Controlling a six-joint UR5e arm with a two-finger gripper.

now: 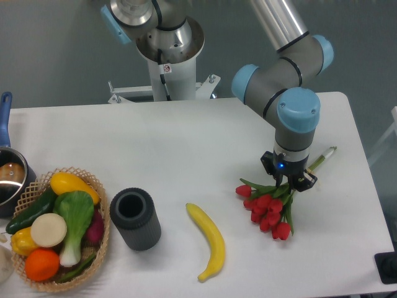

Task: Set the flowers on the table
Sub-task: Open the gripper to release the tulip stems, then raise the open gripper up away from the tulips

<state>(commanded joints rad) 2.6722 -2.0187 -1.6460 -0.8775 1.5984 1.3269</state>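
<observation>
The flowers (268, 211), a small bunch of red tulips with green stems and leaves, lie at the right side of the white table (186, 149), heads toward the front, stems running back right to about (325, 156). My gripper (289, 184) points straight down over the stems just behind the red heads. Its fingers look closed around the stems, but the wrist hides the fingertips. I cannot tell whether the bunch rests on the tabletop or hangs just above it.
A yellow banana (208, 241) lies left of the flowers. A dark grey cylindrical cup (134, 218) stands further left. A wicker basket (59, 230) of vegetables and fruit sits at the front left, a pot (9, 180) with a blue handle behind it. The robot base (167, 56) stands at the back.
</observation>
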